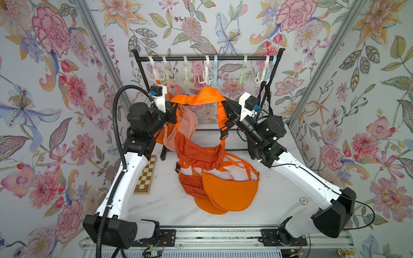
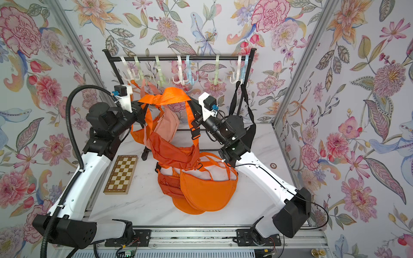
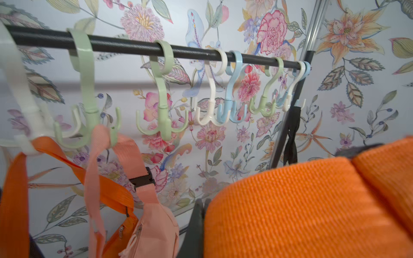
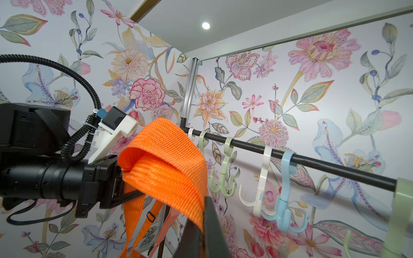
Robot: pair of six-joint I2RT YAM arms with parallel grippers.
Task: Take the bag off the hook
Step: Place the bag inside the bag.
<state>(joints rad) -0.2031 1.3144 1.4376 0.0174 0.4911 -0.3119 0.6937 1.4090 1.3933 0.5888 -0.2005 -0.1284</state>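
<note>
Both arms are raised in front of the rack.
- Left gripper (image 1: 173, 106): jaws pressed together, pinching one end of the orange strap (image 1: 199, 96).
- Right gripper (image 1: 226, 109): jaws likewise clamped on the other end. In the right wrist view the webbing drapes over its dark fingers (image 4: 207, 225).
- The strap spans the two grippers in a shallow arch, below and in front of the rail (image 1: 201, 58) and clear of the hooks (image 1: 188, 76).
- The rust-orange bag (image 1: 199, 152) hangs from that strap between the arms. Its body sags low over the table (image 1: 169, 207), just behind a pile of orange bags (image 1: 230, 192). Whether it touches the pile cannot be told.
- The peach bag (image 3: 154, 234) hangs from a green hook at the rack's left end.
- The black bag (image 2: 250, 131) hangs at the right end, behind the right arm.
- The chessboard (image 1: 146, 176) lies flat beside the left arm.
</note>
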